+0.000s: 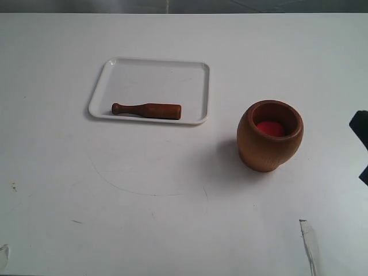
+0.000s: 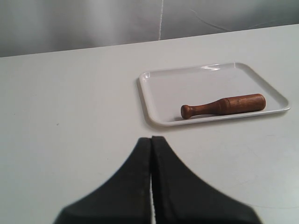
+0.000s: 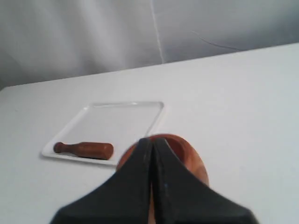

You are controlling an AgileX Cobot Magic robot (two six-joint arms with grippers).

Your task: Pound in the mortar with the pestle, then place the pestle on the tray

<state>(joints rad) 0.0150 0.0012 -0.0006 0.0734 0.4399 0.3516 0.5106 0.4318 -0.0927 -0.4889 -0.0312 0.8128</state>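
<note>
Scuffed white tabletop point(image 1: 172, 230), creased grey backdrop point(image 2: 70, 23) behind

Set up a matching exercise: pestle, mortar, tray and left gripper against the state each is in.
Things:
1. pestle
2. mortar
3. tray
4. left gripper

States:
A. shut, holding nothing
B. upright on the table, red inside
C. lying on its side
D. white, flat, with a low rim

Pairs: 1-C, 2-B, 3-D, 4-A

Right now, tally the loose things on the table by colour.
Brown: 2, the rounded light-brown wooden mortar and the dark reddish-brown wooden pestle.
White: 1, the flat rectangular plastic tray.
Total: 3.
</note>
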